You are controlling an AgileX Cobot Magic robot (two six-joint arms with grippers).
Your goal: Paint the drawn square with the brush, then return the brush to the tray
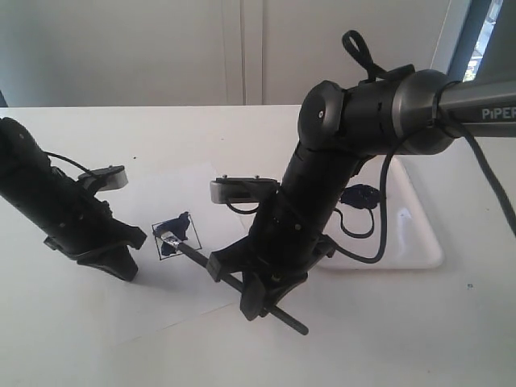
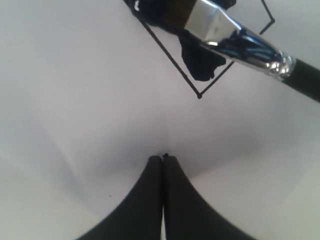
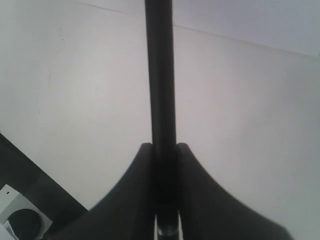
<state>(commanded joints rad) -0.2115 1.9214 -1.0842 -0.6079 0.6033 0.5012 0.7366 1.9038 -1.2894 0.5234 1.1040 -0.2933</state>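
One small black-outlined drawn square sits on a flat white paper sheet at the left-middle of the white table, its inside partly smeared with dark blue-black paint. Over it lies the flat dark head of the single long black-handled brush, whose handle slants toward the near right. The right gripper clamps that handle around mid-length, both fingers pressed against it. The left gripper hangs well above the table to the left of the square, jaws pressed together with nothing between them. One glossy white rectangular tray with a raised rim lies at the right, well apart from the square, bearing one dark paint blob. The right arm and its looping black cable cover much of the tray's left side. The left wrist view alone shows the square with its blotches up close, the silver ferrule of the brush streaked blue, and the left gripper tips meeting. The right wrist view shows only the bare handle of the brush running out from the right gripper, not the square.
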